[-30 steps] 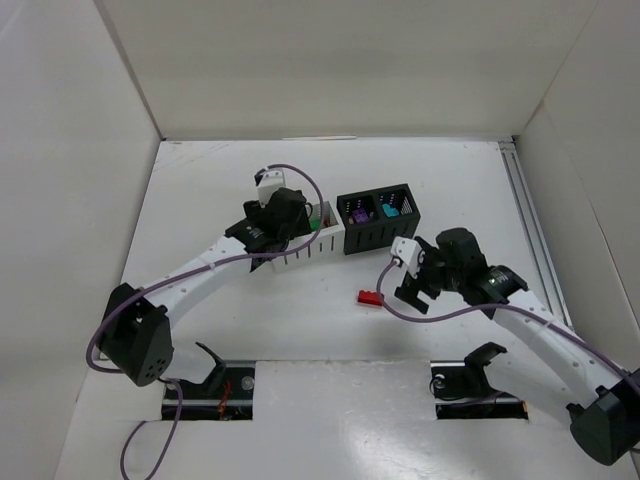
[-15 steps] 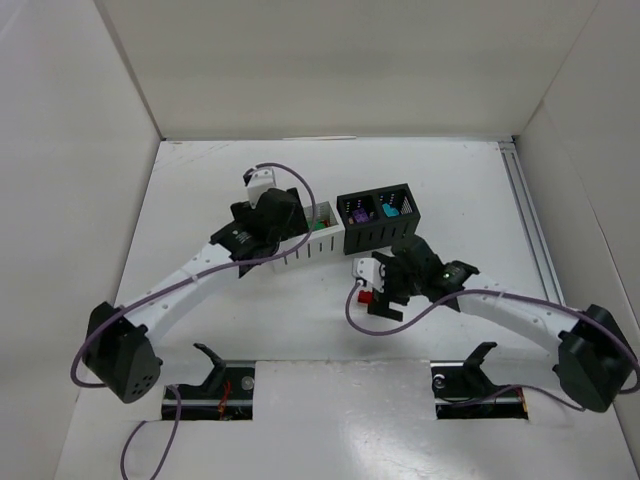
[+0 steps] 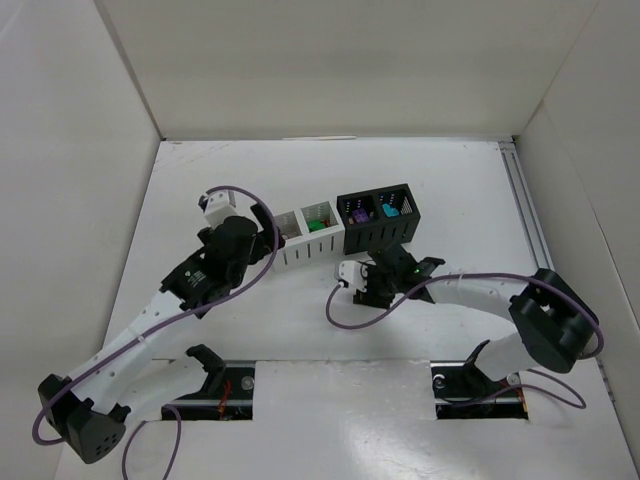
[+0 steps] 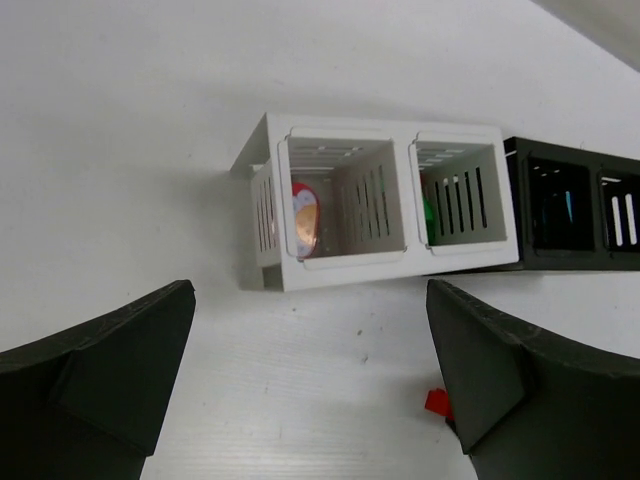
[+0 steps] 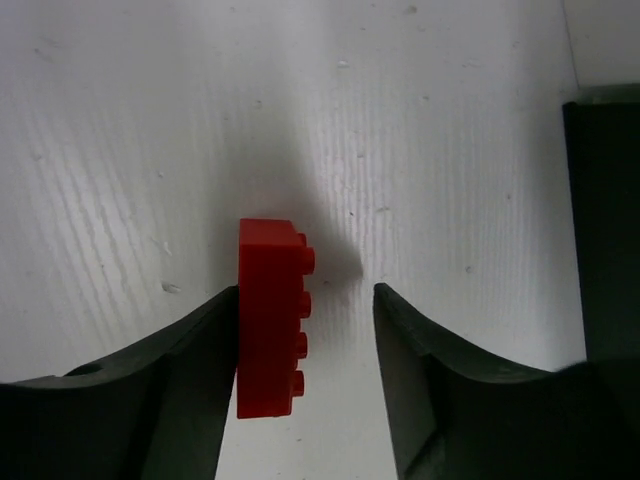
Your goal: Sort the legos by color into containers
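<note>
A red lego (image 5: 268,320) lies on its side on the table between the fingers of my right gripper (image 5: 306,295). It rests against the left finger, and a gap shows between its studs and the right finger. From above, the right gripper (image 3: 368,290) covers it, just in front of the black container (image 3: 380,236). That container holds a purple lego (image 3: 357,213) and a teal lego (image 3: 389,211). The white container (image 3: 303,252) holds a green lego (image 3: 316,226) and a red piece (image 4: 305,220). My left gripper (image 3: 258,232) is open and empty, left of the white container (image 4: 350,272).
White walls enclose the table on the left, back and right. A rail (image 3: 528,225) runs along the right side. The two containers stand side by side, touching, mid-table. The red lego (image 4: 436,402) peeks out beside my left gripper's right finger.
The left arm drew back from over the white container and its jaws opened wide. The right arm swung left and down over the red lego, and its jaws have narrowed around it.
</note>
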`<state>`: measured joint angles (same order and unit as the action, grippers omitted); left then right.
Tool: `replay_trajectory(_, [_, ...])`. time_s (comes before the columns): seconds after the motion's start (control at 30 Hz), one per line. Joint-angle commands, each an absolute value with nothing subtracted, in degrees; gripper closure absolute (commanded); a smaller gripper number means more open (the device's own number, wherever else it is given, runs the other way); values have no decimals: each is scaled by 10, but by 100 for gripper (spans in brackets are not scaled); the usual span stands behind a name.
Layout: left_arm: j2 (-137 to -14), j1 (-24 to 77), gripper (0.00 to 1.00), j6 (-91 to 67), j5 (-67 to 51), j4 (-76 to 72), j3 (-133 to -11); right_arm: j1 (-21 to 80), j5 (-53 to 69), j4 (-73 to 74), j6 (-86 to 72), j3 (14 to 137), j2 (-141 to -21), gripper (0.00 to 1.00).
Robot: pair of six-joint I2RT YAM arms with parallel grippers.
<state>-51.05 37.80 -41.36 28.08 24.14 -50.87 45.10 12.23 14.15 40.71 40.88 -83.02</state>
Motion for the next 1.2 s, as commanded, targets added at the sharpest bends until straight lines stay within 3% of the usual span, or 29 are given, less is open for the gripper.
replay_trajectory(0.0, [-496,378,0,-451,267,260,-483,457,86,99,396,434,-826,42])
replay_trajectory(0.03, [-490,378,0,-461,267,265,-483,457,81,99,396,434,-826,55])
replay_trajectory(0.13, [-484,378,0,-468,267,272,-471,462,88,99,390,434,-815,71])
replay_trajectory(0.27, [-473,378,0,-497,272,279,-465,468,128,112,385,441,-772,76])
replay_trajectory(0.53, [-427,378,0,-524,295,285,-440,473,206,123,392,555,-724,78])
replay_trajectory(0.8, [-410,378,0,-556,312,315,-441,473,230,105,413,765,-893,75])
replay_trajectory(1.17, [-420,378,0,-568,323,340,-453,490,225,99,396,911,-1057,70])
